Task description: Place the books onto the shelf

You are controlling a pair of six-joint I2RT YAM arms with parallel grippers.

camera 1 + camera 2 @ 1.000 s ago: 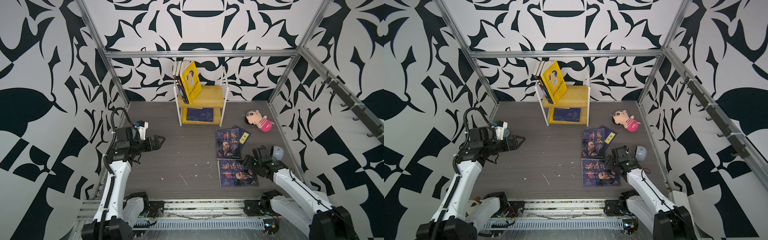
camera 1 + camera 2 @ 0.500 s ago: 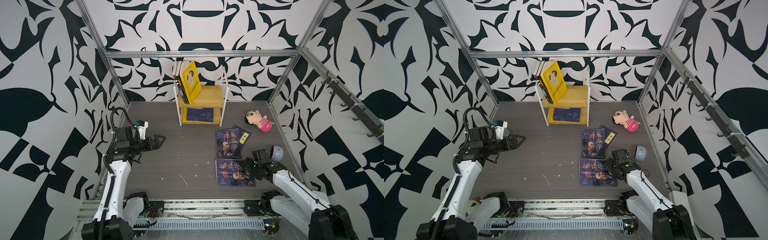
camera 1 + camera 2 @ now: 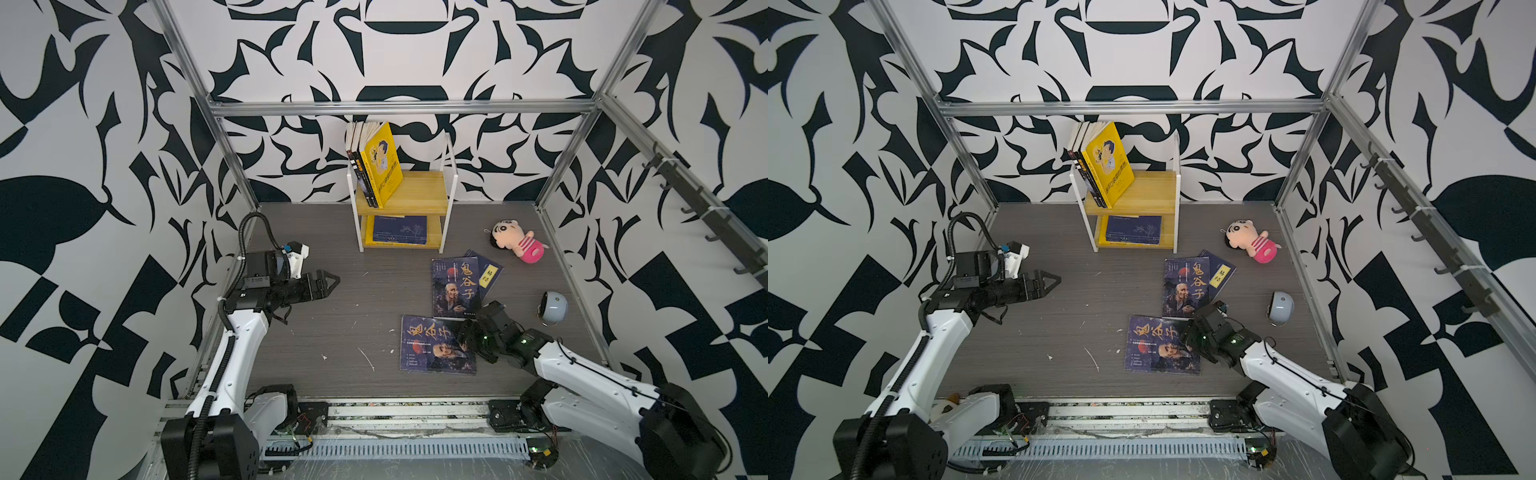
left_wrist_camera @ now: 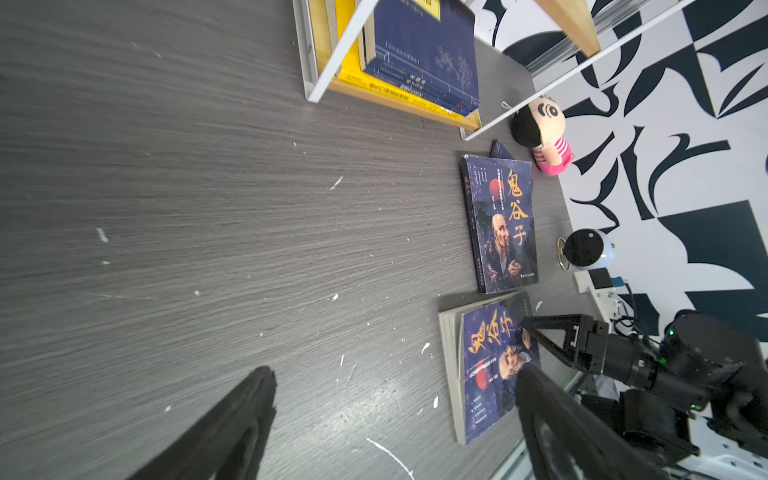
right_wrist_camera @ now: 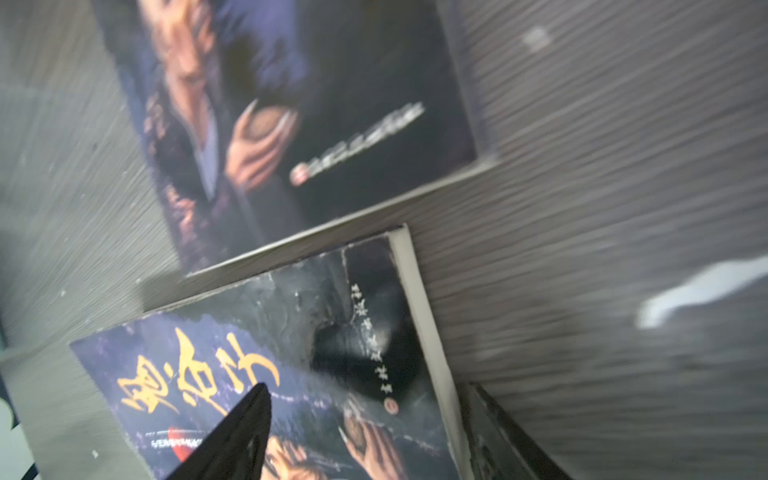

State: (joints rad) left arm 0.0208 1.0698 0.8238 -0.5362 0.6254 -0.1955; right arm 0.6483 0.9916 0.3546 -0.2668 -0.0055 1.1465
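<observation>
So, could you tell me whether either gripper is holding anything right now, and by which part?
Nothing is held yet. The right gripper stands open astride the right-hand edge of the nearest book; the left gripper is open and empty.

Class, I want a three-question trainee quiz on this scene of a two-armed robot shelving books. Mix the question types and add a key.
1. True or false: the left pincer is holding a book.
2. How many books lie on the table, off the shelf? A) two B) three C) five
3. Fill in: the nearer old-man book has the ___ pincer at its edge.
Key: 1 false, it is open and empty; 2 B; 3 right pincer.
</observation>
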